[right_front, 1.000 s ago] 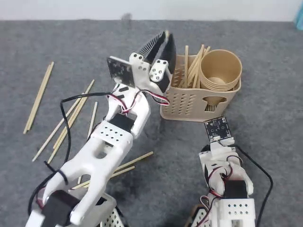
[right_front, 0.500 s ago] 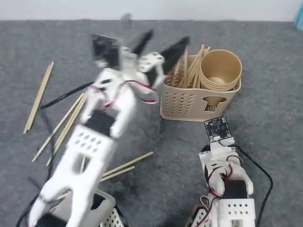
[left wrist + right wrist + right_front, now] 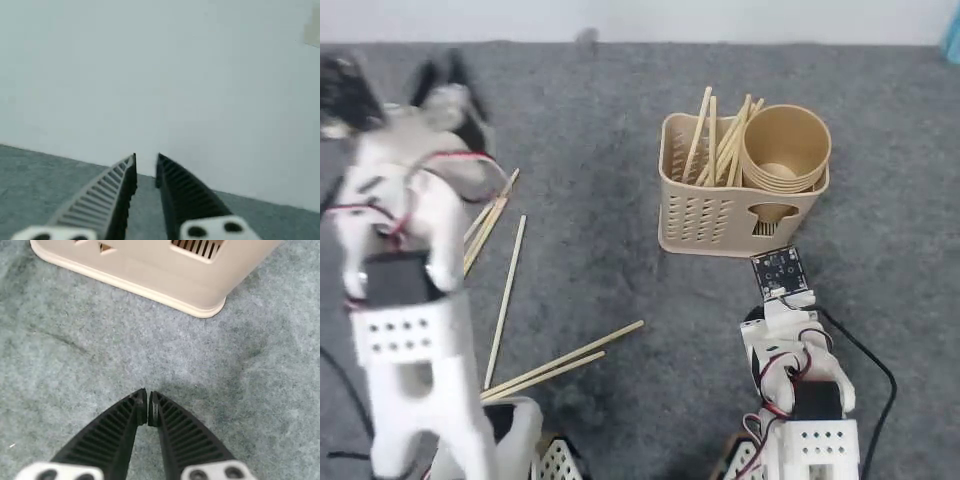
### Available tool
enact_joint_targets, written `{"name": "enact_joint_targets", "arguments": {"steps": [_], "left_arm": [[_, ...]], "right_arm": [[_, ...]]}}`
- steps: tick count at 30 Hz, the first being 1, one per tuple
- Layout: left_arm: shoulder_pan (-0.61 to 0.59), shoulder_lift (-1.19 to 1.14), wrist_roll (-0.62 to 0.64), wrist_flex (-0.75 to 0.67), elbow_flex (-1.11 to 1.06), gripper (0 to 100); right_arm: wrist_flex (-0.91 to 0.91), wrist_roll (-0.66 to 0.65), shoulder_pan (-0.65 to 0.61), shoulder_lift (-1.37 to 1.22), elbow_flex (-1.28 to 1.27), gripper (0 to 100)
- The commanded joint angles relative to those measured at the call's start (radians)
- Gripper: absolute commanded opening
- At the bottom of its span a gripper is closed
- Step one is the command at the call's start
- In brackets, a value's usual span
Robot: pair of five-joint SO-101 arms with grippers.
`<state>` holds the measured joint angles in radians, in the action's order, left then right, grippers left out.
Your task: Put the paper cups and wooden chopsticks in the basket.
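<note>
Several chopsticks (image 3: 506, 298) lie loose on the carpet (image 3: 620, 120), well apart from the basket (image 3: 718, 215), which already holds the cups (image 3: 785, 150) and more chopsticks. The left gripper (image 3: 145, 161) has swung away from the basket rim to the far left, above the scattered ones. Its jaws stand a narrow gap apart, holding nothing. That suggests one drop is done and another fetch is starting. The right gripper (image 3: 148, 399), pressed together and empty, sits low just before the basket, unmoved.
</note>
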<state>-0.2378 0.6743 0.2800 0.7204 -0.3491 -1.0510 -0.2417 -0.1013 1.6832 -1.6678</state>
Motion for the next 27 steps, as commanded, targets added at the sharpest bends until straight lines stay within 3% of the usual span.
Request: {"name": "enact_joint_targets", "arguments": {"steps": [1,9,18,23,27], "left_arm": [[-0.117,-0.109,0.002,0.003,0.087,1],[-0.269,-0.399,-0.003,0.026,0.197,1],[-0.310,-0.844,-0.006,0.482,0.651,1],[-0.353,-1.143,-0.009,0.618,0.989,1],[-0.368,-1.373,-0.101,0.689,1.253,1]], "right_arm": [[0.013,-0.015,0.013,0.015,0.006,3.3],[0.013,-0.015,0.013,0.015,0.002,3.3],[0.015,-0.015,0.010,0.015,0.000,3.3],[0.015,-0.015,0.010,0.015,0.000,3.3],[0.015,-0.015,0.008,0.015,0.000,3.3]]}}
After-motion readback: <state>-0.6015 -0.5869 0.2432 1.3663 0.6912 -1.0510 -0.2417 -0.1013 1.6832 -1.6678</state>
